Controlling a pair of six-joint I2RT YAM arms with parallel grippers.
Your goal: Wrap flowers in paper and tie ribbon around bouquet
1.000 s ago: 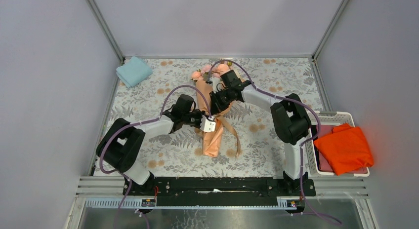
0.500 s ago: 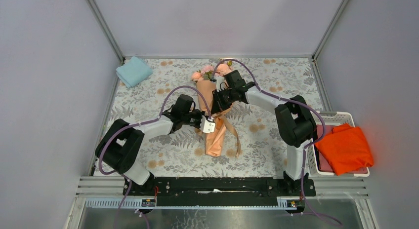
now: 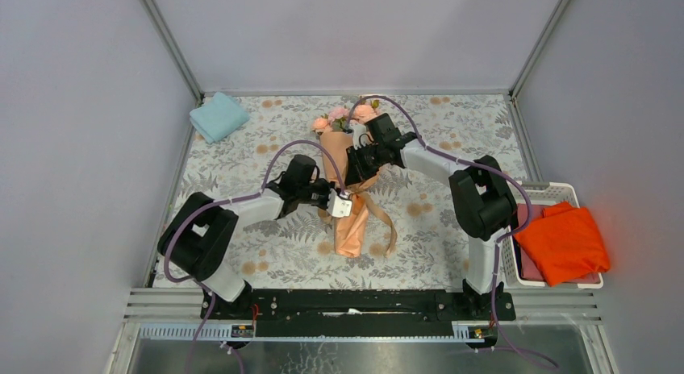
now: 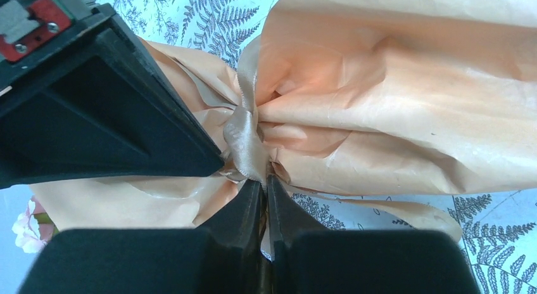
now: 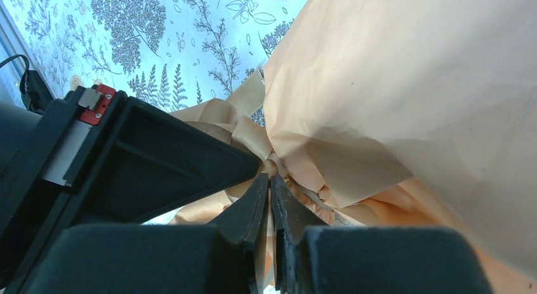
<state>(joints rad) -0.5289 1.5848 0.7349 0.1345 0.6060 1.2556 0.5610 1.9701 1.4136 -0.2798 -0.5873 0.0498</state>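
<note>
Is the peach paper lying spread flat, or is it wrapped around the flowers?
Wrapped. The paper forms a cone around the flowers, gathered at a narrow waist where the ribbon is tied.

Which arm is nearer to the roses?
Right. The right arm lies just beside the roses; the left arm lies nearer the bases, left of the bouquet.

The ribbon (image 4: 246,139) drops into the slim gap between the fingers (image 4: 231,221) of the left pincer (image 4: 264,182) and is lost there; whether it is pinched cannot be told. Left of that pincer, a pink flower shows beside the paper. From above, the left pincer and the right pincer (image 3: 353,173) cover the waist of the bouquet (image 3: 348,233), perhaps the knot too.
</note>
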